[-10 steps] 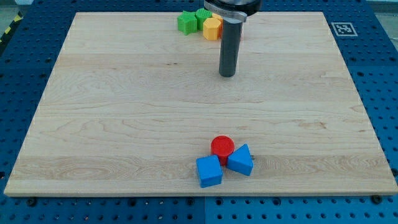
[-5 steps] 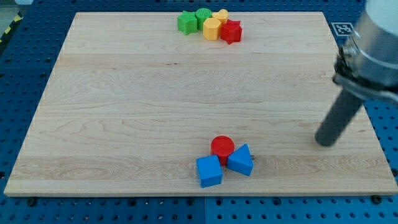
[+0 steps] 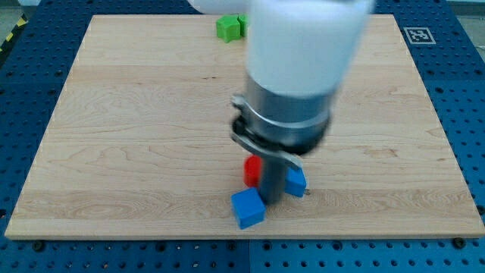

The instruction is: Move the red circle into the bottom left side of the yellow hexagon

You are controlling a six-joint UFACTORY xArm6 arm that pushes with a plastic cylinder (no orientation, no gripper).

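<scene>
Near edge: a blue cube point(image 3: 248, 208) sits close to the board's bottom edge, a little right of centre.
Tip: the rod's lower end, my tip point(image 3: 271, 202), stands between the blue cube and a second blue block point(image 3: 295, 181), just beside both; contact cannot be told.
Pincer: none on this arm, only the plain rod, so nothing is held.
Red circle: the red circle point(image 3: 251, 171) shows as a sliver just left of the rod, above the blue cube; the rest is hidden by the arm.
How it should handle: looks small, light and rigid, likely to slide freely on the smooth wooden board point(image 3: 114, 152); being round, it may roll off the rod if pushed off-centre.
Where to press: my judgement, on its near side, square through the middle, driving toward the top edge.
Far edge: two green blocks point(image 3: 231, 26) show at the top edge.
Yellow hexagon: not visible; the blurred arm housing covers that stretch.
</scene>
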